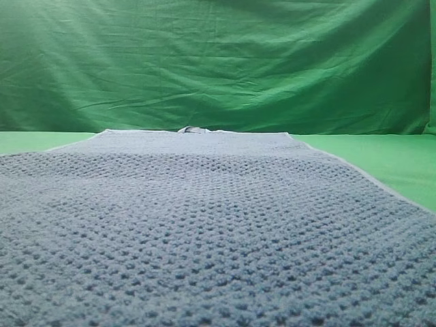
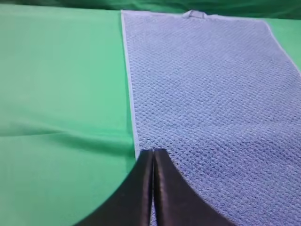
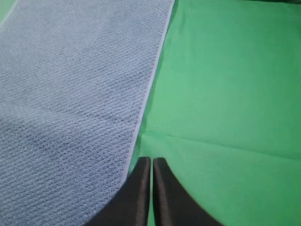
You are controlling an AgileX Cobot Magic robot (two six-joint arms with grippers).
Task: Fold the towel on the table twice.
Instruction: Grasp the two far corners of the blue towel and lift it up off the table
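**A:** Where does everything sit?

**B:** The towel lies flat and spread out on the green surface, its small tag at the far hem. The left claw hovers right at the towel's left hem, its fingers pressed together with nothing between them. The right claw is just beside the right hem, also pinched together on nothing.

**A:** So no fold is made?

**B:** None that I can see; the cloth looks like a single layer. I judge the step in hand is taking hold of the near edge for the first fold.

**A:** How to do it well?

**B:** Both claws need to part first, then catch the hem at matching spots on each side, so the edge lifts level. Terry is limp and grippy, so I'd carry it high enough not to drag, and lay it hem on hem at the far end. An uneven grip would likely skew the fold.
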